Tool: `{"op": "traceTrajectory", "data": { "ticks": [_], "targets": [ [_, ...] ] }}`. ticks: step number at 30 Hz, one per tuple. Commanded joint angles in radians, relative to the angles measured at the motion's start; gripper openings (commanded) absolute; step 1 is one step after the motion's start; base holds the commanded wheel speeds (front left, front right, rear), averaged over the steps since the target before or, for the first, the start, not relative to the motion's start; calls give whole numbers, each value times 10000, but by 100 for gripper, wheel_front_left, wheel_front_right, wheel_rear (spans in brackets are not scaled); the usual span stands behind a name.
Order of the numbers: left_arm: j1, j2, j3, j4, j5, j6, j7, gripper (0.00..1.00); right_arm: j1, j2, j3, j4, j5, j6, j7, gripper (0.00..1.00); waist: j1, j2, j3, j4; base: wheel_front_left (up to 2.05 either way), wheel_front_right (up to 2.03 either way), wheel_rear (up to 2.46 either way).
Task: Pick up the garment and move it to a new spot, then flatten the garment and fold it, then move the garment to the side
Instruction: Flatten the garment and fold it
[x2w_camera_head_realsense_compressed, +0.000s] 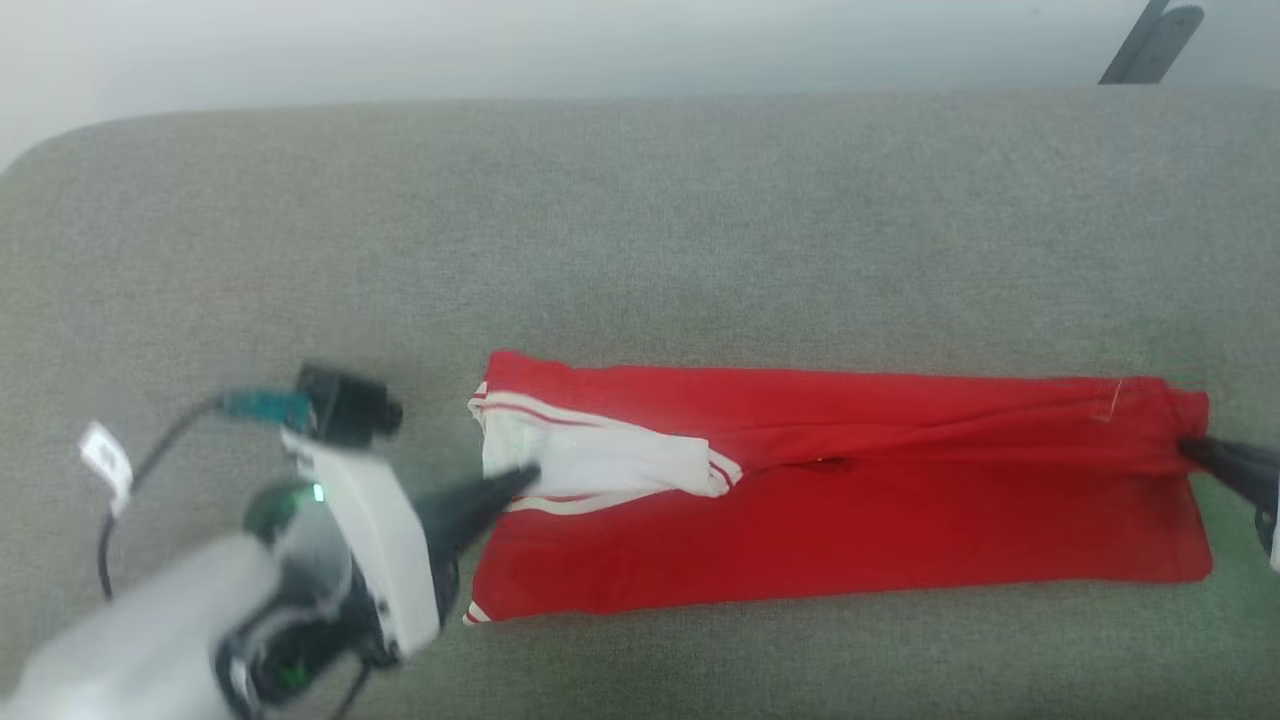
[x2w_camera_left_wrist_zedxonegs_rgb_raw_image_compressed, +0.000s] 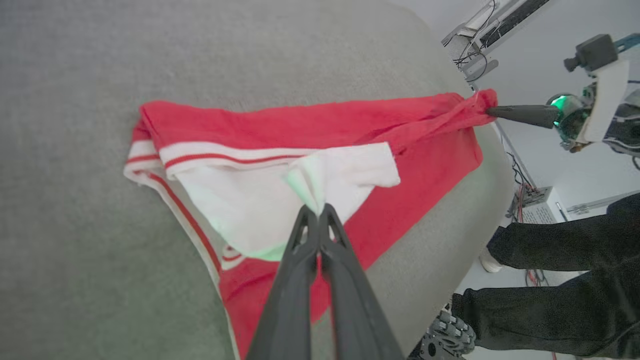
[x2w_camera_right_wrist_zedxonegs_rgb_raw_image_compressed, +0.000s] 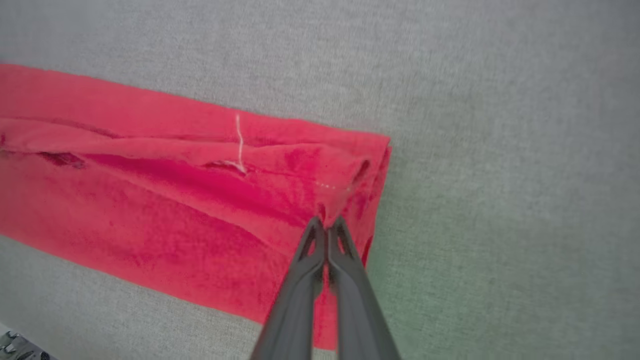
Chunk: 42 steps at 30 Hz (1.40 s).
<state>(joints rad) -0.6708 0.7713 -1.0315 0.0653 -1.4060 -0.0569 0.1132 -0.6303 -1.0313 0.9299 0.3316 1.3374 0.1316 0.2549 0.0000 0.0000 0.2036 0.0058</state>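
Folded lengthwise on the table (x2w_camera_head_realsense_compressed: 640, 220), the garment (x2w_camera_head_realsense_compressed: 880, 520) is pinched at either end in the jaws of the left gripper (x2w_camera_head_realsense_compressed: 530, 473) and right gripper (x2w_camera_head_realsense_compressed: 1190, 449), with cross-fold and side move judged outstanding.

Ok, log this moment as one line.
stage: fold | garment: long folded strip on grey surface | left gripper: shut on sleeve | right gripper: shut on opposite end

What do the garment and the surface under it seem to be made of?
The garment looks like soft matte knit, probably cotton jersey: it creases and bunches limply. The surface looks like grey woven upholstery or felt: fine speckled weave, no shine.
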Motion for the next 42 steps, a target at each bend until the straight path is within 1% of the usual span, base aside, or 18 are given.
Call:
{"op": "traceTrajectory", "data": {
  "ticks": [1,3,7,11,16,17,18,19,20,21,22,23,26,29,33,35,39,42],
  "targets": [
    [222,13,12,-148,-33,82,-171,0,197,23,-69,21,72,-19,-120,0,0,0,96,-13,0,0,0],
    [768,-70,-38,-245,-129,250,-580,0,530,177,-207,204,141,-19,-459,0,0,0,353,-40,0,0,0],
    [993,-465,-32,213,-282,261,-859,0,696,621,-363,527,142,-19,-826,0,0,0,620,-95,0,0,0],
    [832,-796,-262,1147,338,463,-1110,0,547,981,-376,829,-58,-17,-980,0,0,0,798,-171,0,0,0],
    [1043,-1249,-369,2003,360,87,-1393,0,329,1145,-447,1008,-182,-17,-1143,0,0,0,740,-195,0,0,0],
    [1076,-1358,-348,2116,373,24,-1505,0,345,1134,-450,1005,-157,-19,-1151,28,0,0,680,-178,0,0,0],
    [1119,-1435,-283,2198,328,-26,-1657,9,376,1106,-470,949,-107,-17,-1188,49,0,0,614,-154,0,0,0],
    [1163,-1472,-226,2268,298,-86,-1789,36,429,1054,-522,915,-38,-17,-1252,100,0,0,536,-122,0,0,0],
    [1204,-1498,-187,2315,317,-113,-1945,56,485,982,-573,885,29,-17,-1279,100,0,0,462,-92,0,0,0],
    [1204,-1498,-187,2315,317,-113,-1945,56,485,982,-573,885,29,-17,-1279,100,0,0,462,-92,0,0,0],
    [1257,-1549,-129,2351,318,-120,-2138,88,557,908,-614,861,93,-17,-1322,100,0,0,373,-50,0,0,0],
    [1320,-1599,-76,2350,343,-136,-2335,100,640,829,-660,806,170,-17,-1349,100,0,0,284,5,0,0,0],
    [1602,-1733,43,2371,426,-95,-2928,100,961,523,-833,753,528,-17,-1385,100,0,0,-28,239,0,0,0],
    [1868,-1901,21,2494,425,-128,-3200,100,1288,249,-954,897,859,-17,-1334,100,0,0,-283,522,0,0,0],
    [2148,-2287,154,2846,609,-56,-3533,100,1678,248,-1062,1373,1290,-14,-1202,100,0,0,-504,932,0,0,0],
    [2327,-2464,306,3129,840,25,-3672,100,1815,366,-1059,1578,1436,-14,-1147,100,0,0,-604,1116,0,0,0],
    [2692,-2825,938,3562,1307,99,-3792,100,2065,575,-1087,2022,1742,-14,-1109,100,0,0,-703,1446,0,0,0],
    [3075,-3054,2000,3683,2282,161,-3783,100,2198,700,-1072,2315,1877,-14,-999,100,0,0,-733,1652,0,0,0]
  ]
}}
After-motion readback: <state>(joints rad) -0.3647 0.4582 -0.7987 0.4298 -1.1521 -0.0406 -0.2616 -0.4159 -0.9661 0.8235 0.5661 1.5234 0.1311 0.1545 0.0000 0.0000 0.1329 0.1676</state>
